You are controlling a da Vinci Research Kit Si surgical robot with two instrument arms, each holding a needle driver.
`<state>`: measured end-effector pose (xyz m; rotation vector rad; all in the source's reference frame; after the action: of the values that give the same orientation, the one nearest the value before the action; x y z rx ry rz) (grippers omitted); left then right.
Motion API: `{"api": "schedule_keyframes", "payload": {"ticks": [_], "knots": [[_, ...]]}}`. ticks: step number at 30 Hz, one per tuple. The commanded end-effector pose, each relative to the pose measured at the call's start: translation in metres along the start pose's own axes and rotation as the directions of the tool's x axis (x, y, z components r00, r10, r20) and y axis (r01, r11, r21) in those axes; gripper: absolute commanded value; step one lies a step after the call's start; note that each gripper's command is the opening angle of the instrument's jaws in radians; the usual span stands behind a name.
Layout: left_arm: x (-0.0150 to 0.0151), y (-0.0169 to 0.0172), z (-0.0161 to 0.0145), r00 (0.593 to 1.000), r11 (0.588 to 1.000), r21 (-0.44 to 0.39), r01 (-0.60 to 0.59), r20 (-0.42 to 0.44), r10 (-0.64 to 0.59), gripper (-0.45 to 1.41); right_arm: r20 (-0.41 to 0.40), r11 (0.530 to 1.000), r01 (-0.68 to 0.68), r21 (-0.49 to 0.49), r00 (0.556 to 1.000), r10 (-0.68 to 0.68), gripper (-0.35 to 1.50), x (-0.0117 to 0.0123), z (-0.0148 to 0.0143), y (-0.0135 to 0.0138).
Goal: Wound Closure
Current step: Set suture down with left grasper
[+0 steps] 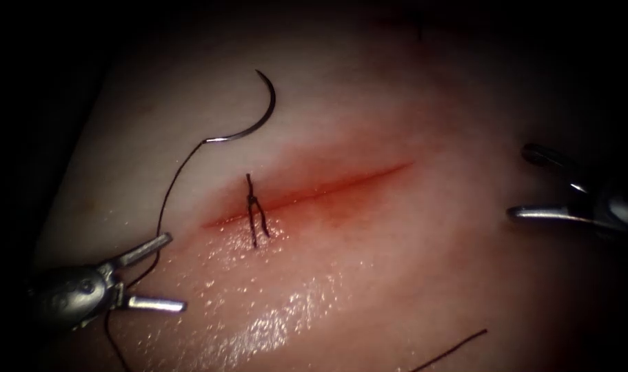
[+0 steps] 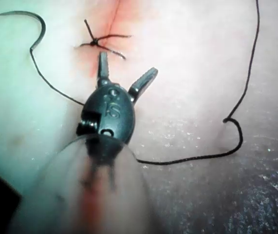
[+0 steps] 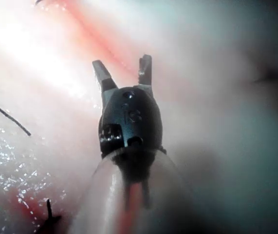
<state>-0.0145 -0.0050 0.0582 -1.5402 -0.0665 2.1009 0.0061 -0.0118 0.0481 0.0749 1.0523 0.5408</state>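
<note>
**Inspector:** Nearest the endoscope, one left pincer [image 1: 155, 272], jaws spread wide, gripping nothing. Thread [image 1: 163, 207] passes just beside its upper jaw.

**Clerk:** Count for that view?

**Inspector:** Two pincers, one needle, one tied stitch, one loose thread piece. Right pincer [image 1: 520, 184] sits at the right, well clear of the cut [image 1: 314, 195], jaws parted, holding nothing. Needle [image 1: 255, 114] lies flat on the tissue [image 1: 396, 275], left of and above the cut, not in the tissue, held by neither tool. Its thread runs down to the left pincer. Stitch [image 1: 254, 213] crosses the cut near its left end, two short tails showing. Loose thread piece [image 1: 451, 351] lies on the tissue far from the cut. Red fluid [image 1: 341, 207] tints the cut margins.

**Clerk:** Left wrist view?

**Inspector:** One left pincer [image 2: 126, 66], jaws well apart, nothing between them. One stitch [image 2: 96, 42] just beyond its tips. One needle [image 2: 31, 22] lying to the side, its thread [image 2: 226, 119] passing behind the tool body and looping wide across the tissue [image 2: 187, 83].

**Clerk:** Right wrist view?

**Inspector:** One right pincer [image 3: 123, 70], jaws moderately parted, free of any load, over tissue [image 3: 216, 122]. Cut [image 3: 95, 36] runs beyond it. One thread piece [image 3: 7, 116] lies off to the side. A dark thread end [image 3: 48, 214] shows near the shaft; which piece it is, I cannot tell.
</note>
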Motion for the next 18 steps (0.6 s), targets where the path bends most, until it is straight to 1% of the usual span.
{"api": "schedule_keyframes", "payload": {"ticks": [1, 5, 8, 9, 11, 12, 15, 18], "knots": [[-0.0003, 0.0000, 0.0011, 1.000, 1.000, 0.004, 0.003, 0.002, -0.003, 0.44, -0.004, 1.000, 0.001, 0.005, 1.000, -0.001, 1.48, 0.0000, 0.0015, -0.0004], [0.0005, 0.0001, 0.0029, 1.000, 0.999, 0.017, -0.028, 0.007, 0.028, 0.44, -0.001, 1.000, 0.017, 0.006, 1.000, -0.017, 1.48, 0.0004, 0.0028, -0.0011], [0.0011, 0.0001, 0.0046, 0.994, 0.993, 0.058, -0.099, 0.057, 0.096, 0.44, -0.010, 0.999, 0.040, 0.009, 0.999, -0.040, 1.48, 0.0008, 0.0042, -0.0018], [0.0012, 0.0002, 0.0053, 0.988, 0.988, 0.069, -0.139, 0.075, 0.134, 0.39, -0.013, 0.999, 0.041, 0.011, 0.999, -0.041, 1.48, 0.0010, 0.0047, -0.0021], [0.0012, 0.0001, 0.0061, 0.969, 0.969, 0.081, -0.232, 0.108, 0.223, 0.26, -0.023, 0.999, 0.052, 0.017, 0.998, -0.052, 1.48, 0.0012, 0.0058, -0.0029], [0.0011, 0.0000, 0.0066, 0.953, 0.954, 0.093, -0.285, 0.139, 0.271, 0.24, -0.026, 0.998, 0.061, 0.021, 0.998, -0.060, 1.46, 0.0012, 0.0062, -0.0032], [0.0005, -0.0006, 0.0075, 0.916, 0.924, 0.101, -0.368, 0.207, 0.342, 0.19, -0.039, 0.996, 0.077, 0.049, 0.996, -0.075, 1.46, 0.0013, 0.0077, -0.0043], [-0.0001, -0.0011, 0.0079, 0.893, 0.906, 0.080, -0.415, 0.225, 0.389, 0.15, -0.048, 0.994, 0.090, 0.065, 0.995, -0.087, 1.45, 0.0014, 0.0088, -0.0050]]}}
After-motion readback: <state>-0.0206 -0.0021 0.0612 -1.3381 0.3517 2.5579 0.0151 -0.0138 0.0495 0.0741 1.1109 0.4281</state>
